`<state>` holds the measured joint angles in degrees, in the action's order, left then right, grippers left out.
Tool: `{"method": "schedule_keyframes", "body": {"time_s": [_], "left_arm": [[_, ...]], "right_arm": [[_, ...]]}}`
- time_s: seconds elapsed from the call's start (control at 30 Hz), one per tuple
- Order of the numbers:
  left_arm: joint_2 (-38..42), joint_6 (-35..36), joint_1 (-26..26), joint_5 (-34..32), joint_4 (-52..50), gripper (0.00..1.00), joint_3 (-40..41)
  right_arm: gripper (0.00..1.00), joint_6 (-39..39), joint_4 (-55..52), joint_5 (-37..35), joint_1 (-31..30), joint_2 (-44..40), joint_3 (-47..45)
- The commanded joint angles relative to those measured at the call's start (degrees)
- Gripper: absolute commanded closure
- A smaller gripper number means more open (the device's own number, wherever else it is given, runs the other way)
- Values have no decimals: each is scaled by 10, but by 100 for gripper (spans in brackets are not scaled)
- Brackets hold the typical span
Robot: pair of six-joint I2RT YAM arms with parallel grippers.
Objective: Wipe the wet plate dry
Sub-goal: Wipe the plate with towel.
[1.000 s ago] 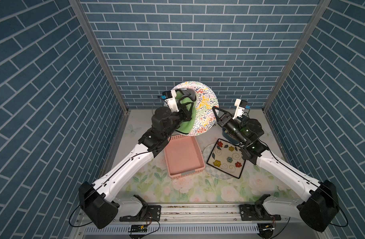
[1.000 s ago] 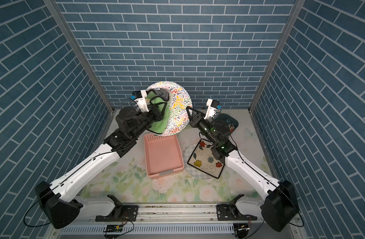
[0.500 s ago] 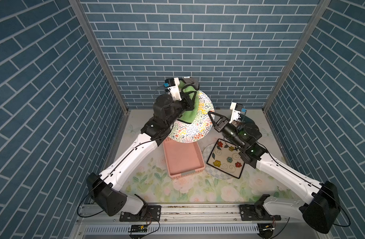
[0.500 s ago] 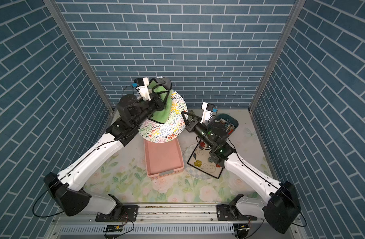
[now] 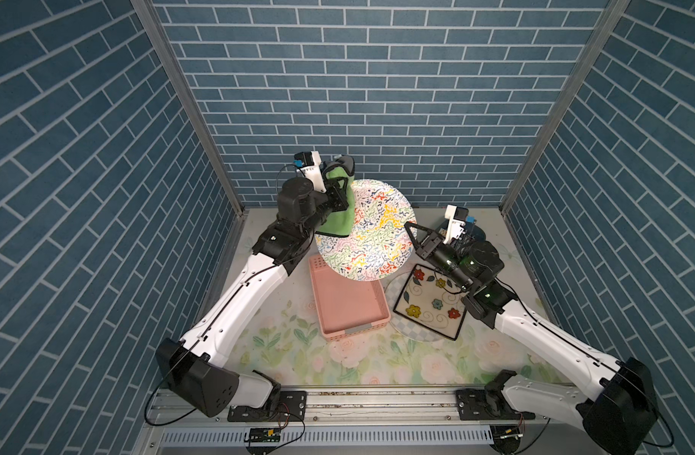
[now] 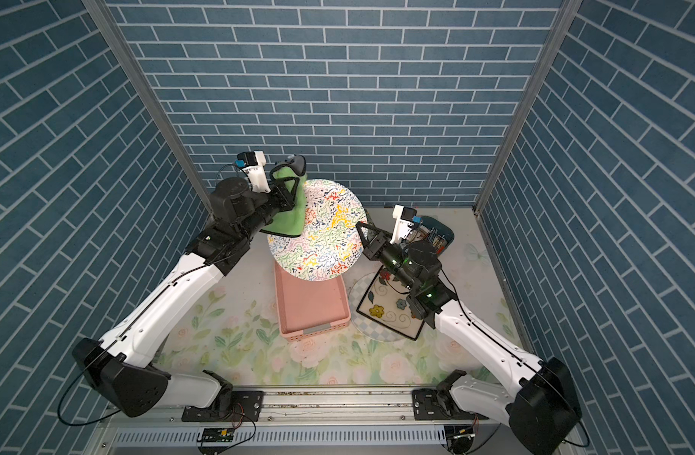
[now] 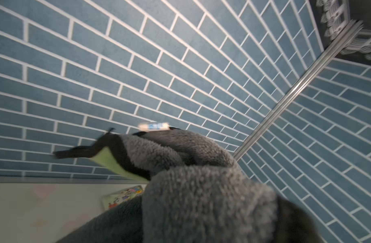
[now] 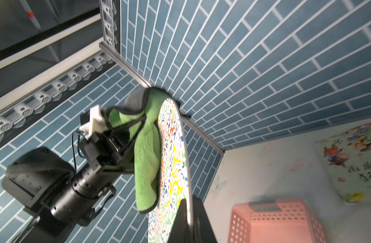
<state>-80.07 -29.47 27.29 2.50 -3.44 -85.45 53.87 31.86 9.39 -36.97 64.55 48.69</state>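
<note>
Cloth of green-and-grey microfibre [image 5: 337,220], clamped in our left claw [image 5: 340,187], has swept to the far rim of the round squiggle-patterned plate [image 5: 371,236], pinched aloft by our right claw [image 5: 409,228]; nearer face likely remains.

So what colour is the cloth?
The cloth is green, black-edged; clearest in the right wrist view.

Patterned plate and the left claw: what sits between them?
A green cloth, held by the left gripper against the plate; clearest in the right wrist view.
</note>
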Motion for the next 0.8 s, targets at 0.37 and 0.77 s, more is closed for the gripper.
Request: {"method": "schedule_keyframes", "body": {"time_s": [0.37, 0.77], "left_arm": [[-21, 44, 117, 165, 3, 100, 42], [70, -618, -138, 373, 708, 100, 241]], "right_arm": [[100, 75, 114, 32, 54, -2, 53], [100, 207, 331, 153, 165, -39, -11]]}}
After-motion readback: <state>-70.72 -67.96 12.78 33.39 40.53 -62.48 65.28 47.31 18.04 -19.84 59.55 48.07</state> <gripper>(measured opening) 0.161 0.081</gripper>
